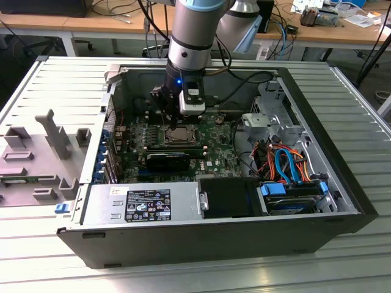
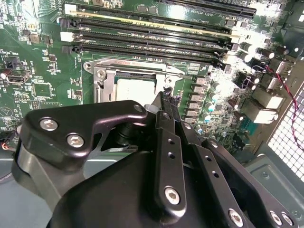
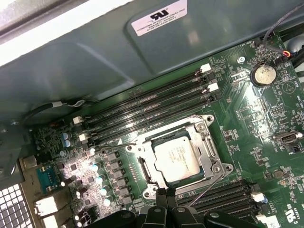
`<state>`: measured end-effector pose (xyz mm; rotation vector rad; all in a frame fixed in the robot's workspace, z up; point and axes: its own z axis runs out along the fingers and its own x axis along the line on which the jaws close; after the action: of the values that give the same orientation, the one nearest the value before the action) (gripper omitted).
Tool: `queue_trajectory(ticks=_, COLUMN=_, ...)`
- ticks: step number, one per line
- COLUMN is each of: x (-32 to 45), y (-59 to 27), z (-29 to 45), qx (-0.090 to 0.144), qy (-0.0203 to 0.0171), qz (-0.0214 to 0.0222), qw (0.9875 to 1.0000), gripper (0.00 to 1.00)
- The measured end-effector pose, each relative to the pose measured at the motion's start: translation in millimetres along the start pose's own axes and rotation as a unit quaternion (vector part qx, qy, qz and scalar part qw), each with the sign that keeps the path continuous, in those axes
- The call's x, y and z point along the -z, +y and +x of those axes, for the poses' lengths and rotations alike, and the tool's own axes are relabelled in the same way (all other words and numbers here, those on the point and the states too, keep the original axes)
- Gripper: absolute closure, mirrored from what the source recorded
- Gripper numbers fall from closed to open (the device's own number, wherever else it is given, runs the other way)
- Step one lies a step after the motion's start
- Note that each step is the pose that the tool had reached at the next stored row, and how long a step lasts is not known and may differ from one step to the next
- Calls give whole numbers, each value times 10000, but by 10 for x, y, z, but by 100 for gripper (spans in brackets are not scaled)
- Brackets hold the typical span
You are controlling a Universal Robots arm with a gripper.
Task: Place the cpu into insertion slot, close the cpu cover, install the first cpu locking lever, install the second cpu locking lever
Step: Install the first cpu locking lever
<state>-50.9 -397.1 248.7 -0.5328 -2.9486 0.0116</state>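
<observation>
Gripper [image 3: 163, 195] is down inside the open computer case [image 1: 342, 201], its fingers [image 2: 164, 107] pressed together into a narrow tip with nothing between them. In both wrist views the tip sits at the edge of the insertion slot [image 3: 176, 153], right at the rim of the metal frame. Just ahead of the tip, the cpu [image 3: 177, 156] lies flat in the slot, silver-grey top up. The cpu cover [image 3: 209, 145] is down around the chip, its window framing the metal top. A thin wire locking lever [image 3: 205, 189] runs slantwise from the frame's corner, close beside the fingertips; whether it is latched I cannot tell. Beyond the socket, long black memory slots [image 3: 147, 110] lie in parallel rows on the green motherboard [image 3: 247, 123]. Farther off, a round coin battery [image 3: 263, 73] sits near the board edge. In the exterior view, the arm [image 1: 189, 43] comes down from above the case; a grey power supply [image 1: 143, 204] lies along the near wall, and blue and orange cables [image 1: 284, 165] bunch toward the exterior view's right.
</observation>
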Motion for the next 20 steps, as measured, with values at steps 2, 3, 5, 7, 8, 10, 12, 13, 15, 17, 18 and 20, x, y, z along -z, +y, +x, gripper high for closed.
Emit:
queue_trajectory(ticks=2, x=0, y=0, z=0, qx=8, qy=0, qz=0, qw=10000, gripper=89)
queue_trajectory(ticks=3, x=0, y=0, z=0, qx=14, qy=0, qz=1, qw=10000, gripper=89)
queue_trajectory(ticks=5, x=1, y=-1, z=0, qx=28, qy=-1, qz=4, qw=10000, gripper=89)
queue_trajectory(ticks=7, x=0, y=-1, z=0, qx=38, qy=-1, qz=5, qw=10000, gripper=89)
queue_trajectory(ticks=8, x=0, y=-1, z=0, qx=45, qy=-1, qz=6, qw=10000, gripper=89)
queue_trajectory(ticks=10, x=0, y=0, z=0, qx=58, qy=-1, qz=8, qw=10000, gripper=89)
queue_trajectory(ticks=12, x=0, y=0, z=0, qx=65, qy=-2, qz=9, qw=10000, gripper=89)
queue_trajectory(ticks=13, x=0, y=0, z=0, qx=71, qy=-2, qz=9, qw=10000, gripper=89)
queue_trajectory(ticks=15, x=0, y=0, z=0, qx=76, qy=-2, qz=10, qw=10000, gripper=89)
queue_trajectory(ticks=17, x=0, y=-1, z=0, qx=83, qy=-2, qz=11, qw=10000, gripper=89)
queue_trajectory(ticks=18, x=0, y=0, z=0, qx=84, qy=-2, qz=11, qw=10000, gripper=89)
queue_trajectory(ticks=20, x=0, y=0, z=0, qx=90, qy=-3, qz=12, qw=10000, gripper=89)
